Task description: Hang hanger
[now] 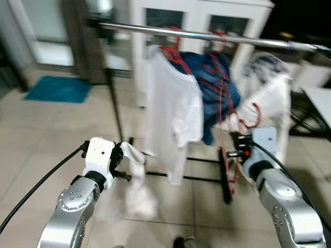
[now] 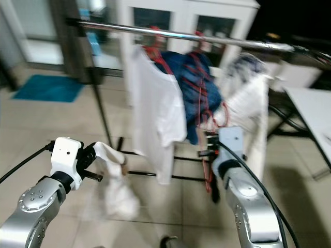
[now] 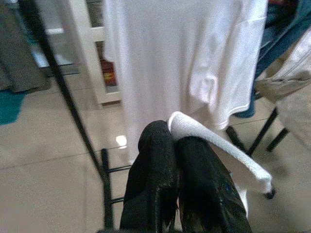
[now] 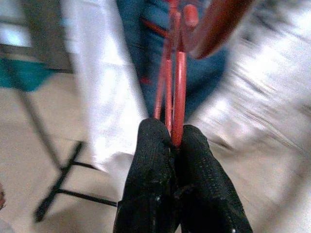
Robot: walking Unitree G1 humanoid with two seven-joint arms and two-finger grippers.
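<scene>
At the left, the left gripper (image 3: 174,145) is closed tight on a white cloth (image 1: 135,181) that droops toward the tiled floor (image 1: 41,134). Beyond it stands a clothes rack (image 1: 207,36) with a white T-shirt (image 1: 170,113) and a blue garment (image 1: 217,88) hanging from its silver rail. To the right, the right gripper (image 4: 174,138) pinches a red hanger (image 4: 177,82), fingers closed, held below the rail beside a blurred white garment (image 1: 271,103).

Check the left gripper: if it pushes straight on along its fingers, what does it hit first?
Likely the hanging white shirt, dead ahead of the left gripper, which is shut on a white cloth. The rack's black leg sits off to the side. Depth is unclear.
</scene>
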